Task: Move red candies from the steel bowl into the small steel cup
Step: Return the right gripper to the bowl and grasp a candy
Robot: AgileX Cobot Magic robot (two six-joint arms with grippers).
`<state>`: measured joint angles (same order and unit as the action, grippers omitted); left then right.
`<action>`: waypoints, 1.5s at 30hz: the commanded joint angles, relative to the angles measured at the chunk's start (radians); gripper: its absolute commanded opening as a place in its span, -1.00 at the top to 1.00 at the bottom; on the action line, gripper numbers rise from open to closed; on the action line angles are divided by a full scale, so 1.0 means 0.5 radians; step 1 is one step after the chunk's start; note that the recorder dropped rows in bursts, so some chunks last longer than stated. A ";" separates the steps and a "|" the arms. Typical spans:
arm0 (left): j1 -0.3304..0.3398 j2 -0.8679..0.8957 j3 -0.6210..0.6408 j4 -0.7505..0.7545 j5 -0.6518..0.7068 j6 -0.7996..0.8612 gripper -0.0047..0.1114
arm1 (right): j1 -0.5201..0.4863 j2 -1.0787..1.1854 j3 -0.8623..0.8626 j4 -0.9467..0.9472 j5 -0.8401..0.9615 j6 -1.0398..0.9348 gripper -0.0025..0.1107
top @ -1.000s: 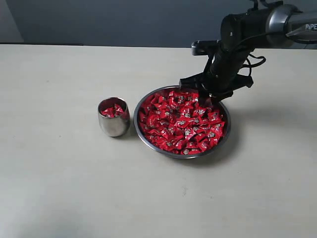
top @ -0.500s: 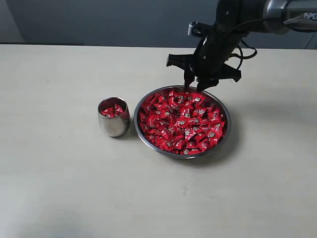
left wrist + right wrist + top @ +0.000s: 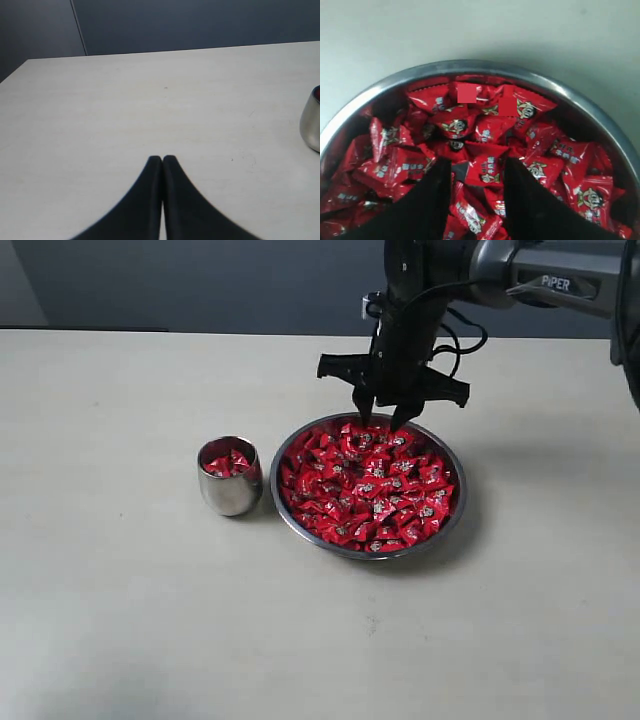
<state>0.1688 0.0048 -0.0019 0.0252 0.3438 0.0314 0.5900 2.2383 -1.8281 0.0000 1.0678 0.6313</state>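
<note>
A wide, shallow, round bowl of shiny steel (image 3: 368, 555) sat upright, filled almost to its thin rim with small candies in glossy red wrappers (image 3: 372, 488), each bearing a small silvery-white mark at its centre. Just beside it, to the left in the exterior view, stood a small, rounded cup of polished steel (image 3: 228, 500). It was upright and held a few more red candies (image 3: 228, 462).

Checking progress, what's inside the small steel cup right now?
Red candies show near the top of the cup. Whatever lies beneath them is hidden by its steel wall.
</note>
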 commanded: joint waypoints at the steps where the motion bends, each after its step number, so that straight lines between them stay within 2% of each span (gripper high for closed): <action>1: 0.003 -0.010 0.004 0.004 -0.019 -0.004 0.91 | -0.003 0.042 -0.069 -0.126 0.174 0.104 0.34; 10: 0.003 -0.010 0.004 0.004 -0.019 -0.004 0.91 | -0.003 0.044 -0.069 -0.168 0.246 0.256 0.34; 24: 0.003 -0.010 0.004 0.004 -0.019 -0.004 0.91 | -0.003 0.141 -0.065 -0.176 0.208 0.257 0.34; 32: 0.003 -0.010 0.004 0.004 -0.019 -0.004 0.91 | -0.012 0.163 -0.065 -0.336 0.208 0.257 0.34; 45: 0.003 -0.010 0.004 0.004 -0.019 -0.004 0.91 | -0.046 0.163 -0.065 -0.302 0.117 0.253 0.34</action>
<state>0.1688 0.0048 -0.0019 0.0252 0.3438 0.0314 0.5728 2.3187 -1.8541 -0.1567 1.1535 0.7607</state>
